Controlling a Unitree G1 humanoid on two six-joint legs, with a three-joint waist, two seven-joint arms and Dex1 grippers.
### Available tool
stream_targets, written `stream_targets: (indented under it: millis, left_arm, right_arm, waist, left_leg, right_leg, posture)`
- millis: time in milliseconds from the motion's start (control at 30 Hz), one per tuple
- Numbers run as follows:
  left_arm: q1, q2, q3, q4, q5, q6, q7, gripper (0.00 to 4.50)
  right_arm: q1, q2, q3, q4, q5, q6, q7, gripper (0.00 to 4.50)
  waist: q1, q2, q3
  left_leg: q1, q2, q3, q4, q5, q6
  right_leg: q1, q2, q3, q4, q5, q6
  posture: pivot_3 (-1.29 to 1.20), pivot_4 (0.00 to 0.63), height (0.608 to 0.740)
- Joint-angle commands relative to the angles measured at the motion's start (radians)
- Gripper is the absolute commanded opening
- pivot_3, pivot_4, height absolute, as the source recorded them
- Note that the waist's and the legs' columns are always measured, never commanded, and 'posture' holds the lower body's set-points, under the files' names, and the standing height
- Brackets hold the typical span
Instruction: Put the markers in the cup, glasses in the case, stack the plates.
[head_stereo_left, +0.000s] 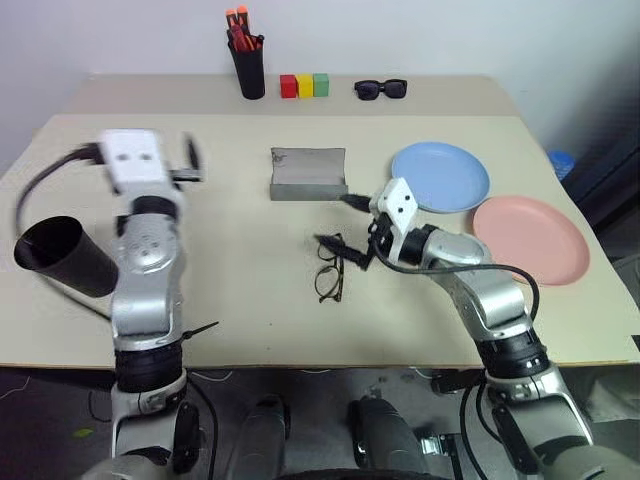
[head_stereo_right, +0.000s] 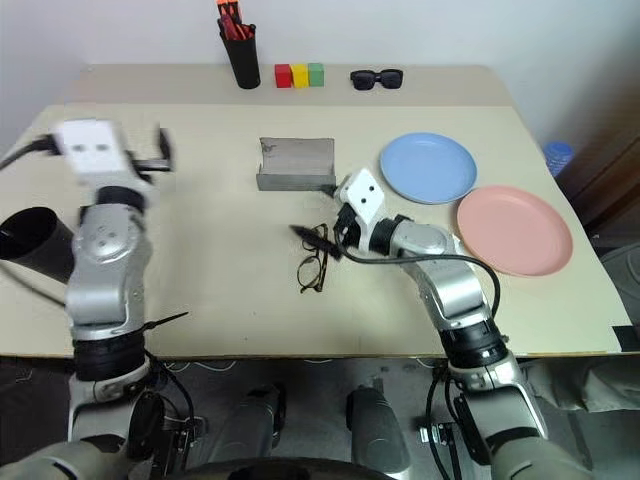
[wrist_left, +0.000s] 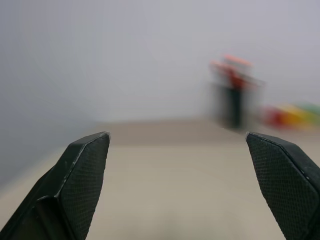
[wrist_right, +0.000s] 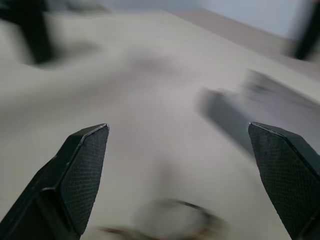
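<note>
Head views: While the right hand (head_stereo_left: 345, 250) hangs released, fingers apart, just over the glasses (head_stereo_left: 330, 277), they lie mid-worktop towards the near edge, with the grey case (head_stereo_left: 309, 175) open beyond them towards the far edge.
Left hand: the left hand (head_stereo_left: 190, 160) is raised and released, holding nothing; the cup (head_stereo_left: 62, 256) lies tipped at the worktop's left edge.
Plates: the blue plate (head_stereo_left: 440, 177) and the pink plate (head_stereo_left: 530, 238) sit side by side at the right edge, rims close, not stacked.
Left wrist view: fingers (wrist_left: 82, 170) spread wide over bare worktop (wrist_left: 170, 190); a pen holder (wrist_left: 234, 97) blurs at the far edge.
Right wrist view: fingers (wrist_right: 82, 170) wide apart, the case (wrist_right: 250, 115) ahead, the glasses' frame (wrist_right: 170, 212) dim between them.
Handling: the glasses look light, thin and fragile; I would pinch the bridge or a temple, not the lenses.
Room: open worktop lies between glasses and case; the blue plate stands near the case's right.
</note>
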Motion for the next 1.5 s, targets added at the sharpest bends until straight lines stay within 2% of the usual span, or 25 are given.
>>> stream_targets:
  millis: [33,233,333,433,667,867,967,1200,1400,1500]
  left_arm:
    - [-0.057,0.066,-0.091,0.079,-0.033,0.049,-0.174,4.47]
    - [-0.265,0.144,-0.224,0.484,-0.041,-0.095,-0.490,4.47]
    - [-0.356,0.147,-0.246,0.655,-0.054,-0.170,-0.608,4.47]
    - [-0.486,0.137,-0.283,0.906,-0.032,-0.277,-0.752,4.47]
    - [-0.687,0.101,-0.324,1.311,0.055,-0.358,-0.847,4.47]
    - [-0.743,0.084,-0.322,1.452,0.100,-0.409,-0.875,4.47]
    - [-0.751,0.081,-0.308,1.487,0.108,-0.420,-0.851,3.63]
    - [-0.732,0.093,-0.276,1.492,0.108,-0.434,-0.847,0.03]
    - [-0.711,0.119,-0.248,1.446,0.098,-0.487,-0.876,0.03]
    - [-0.693,0.151,-0.241,1.387,0.083,-0.494,-0.962,0.03]
  right_arm:
    - [-0.017,-0.036,-0.029,0.009,-0.047,-0.030,-0.020,4.50]
    - [0.058,-0.163,-0.086,-0.115,-0.013,0.000,0.070,4.50]
    - [0.105,-0.219,-0.122,-0.179,0.019,0.020,0.106,4.50]
    - [0.172,-0.270,-0.186,-0.253,0.048,0.045,0.115,4.50]
    - [0.243,-0.275,-0.235,-0.353,0.069,0.097,0.072,4.50]
    - [0.265,-0.274,-0.247,-0.385,0.075,0.118,0.048,4.50]
    - [0.265,-0.271,-0.242,-0.393,0.077,0.124,0.039,4.50]
    - [0.248,-0.263,-0.220,-0.376,0.074,0.118,0.038,4.50]
    - [0.235,-0.263,-0.206,-0.348,0.071,0.096,0.056,4.50]
    - [0.228,-0.263,-0.202,-0.338,0.074,0.085,0.067,4.50]
  waist:
    - [-0.001,0.000,0.000]
    - [0.005,0.001,0.001]
    - [0.005,0.001,0.001]
    - [0.005,0.001,0.001]
    - [-0.011,0.001,0.001]
    - [-0.021,0.001,0.001]
    - [-0.022,0.001,0.001]
    - [-0.021,0.001,0.001]
    - [-0.021,0.001,0.001]
    - [-0.022,0.001,0.001]
  left_leg:
    - [0.000,0.000,0.000,-0.001,0.000,0.000]
    - [-0.002,0.000,0.000,0.000,0.000,0.000]
    - [-0.002,0.000,0.000,0.000,0.000,0.000]
    - [-0.002,0.000,0.000,0.000,0.000,0.001]
    - [-0.002,0.000,0.000,0.000,0.000,0.001]
    - [-0.002,0.000,0.000,0.000,0.000,0.001]
    - [-0.002,0.000,0.000,0.000,0.000,0.001]
    - [-0.002,0.000,0.000,0.000,0.000,0.001]
    - [-0.002,0.000,0.000,0.000,0.000,0.001]
    - [-0.002,0.000,0.000,0.000,0.000,0.001]
  right_leg:
    - [-0.001,0.000,0.000,0.000,0.000,0.000]
    - [-0.002,0.000,0.000,0.000,0.000,0.000]
    - [-0.001,0.000,0.000,-0.001,0.000,0.000]
    - [-0.001,0.000,0.000,-0.001,0.000,0.000]
    - [-0.002,0.000,0.000,-0.001,0.000,0.000]
    - [-0.002,0.000,0.000,0.000,-0.001,0.001]
    - [-0.001,0.000,0.000,0.000,-0.001,0.001]
    - [-0.002,0.000,0.000,0.000,-0.001,0.001]
    - [-0.001,0.000,0.000,0.000,-0.001,0.001]
    - [-0.002,0.000,0.000,0.001,-0.001,0.001]
  posture:
    - [0.00,0.150,0.740]
    - [0.00,0.150,0.740]
    - [0.00,0.150,0.740]
    - [0.00,0.150,0.740]
    - [0.00,0.150,0.740]
    - [0.00,0.150,0.740]
    - [0.00,0.150,0.740]
    - [0.00,0.150,0.740]
    - [0.00,0.150,0.740]
    - [0.00,0.150,0.740]
